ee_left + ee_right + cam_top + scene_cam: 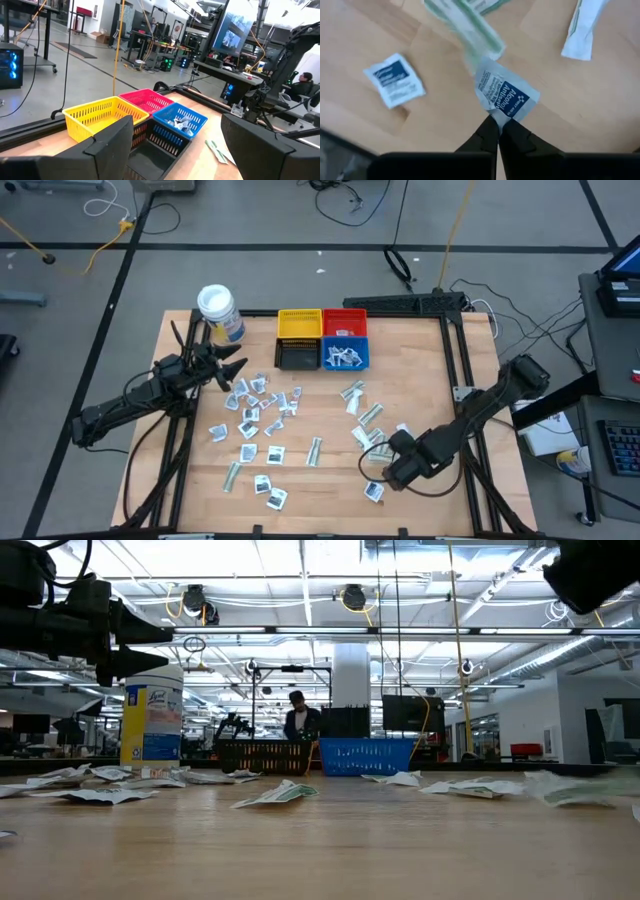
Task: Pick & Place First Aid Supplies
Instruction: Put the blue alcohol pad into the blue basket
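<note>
Many small white first aid packets (262, 405) lie flat across the middle of the wooden table. Some lie in the blue bin (345, 356). My right gripper (497, 124), over the table's near right part (385, 452), is shut on a squarish white packet with a blue "Alcohol Antiseptic" label (506, 95). My left gripper (236, 373) is open and empty above the table's left side. It points toward the bins, with its fingers wide apart in the left wrist view (175, 145). My right gripper pinches one corner of the alcohol packet (495, 114) between its two fingertips. The fingers come from above, pointing down. The rest of the packet sticks out beyond the fingertips. It looks lifted above the table, but I cannot tell this for sure.
Yellow (299, 325), red (345, 321), black (297, 357) and blue bins stand together at the table's far middle. A white-lidded jar (218, 311) stands at the far left. A small packet (395, 80) and long strips (470, 30) lie under my right gripper. A person (298, 720) is far behind the table.
</note>
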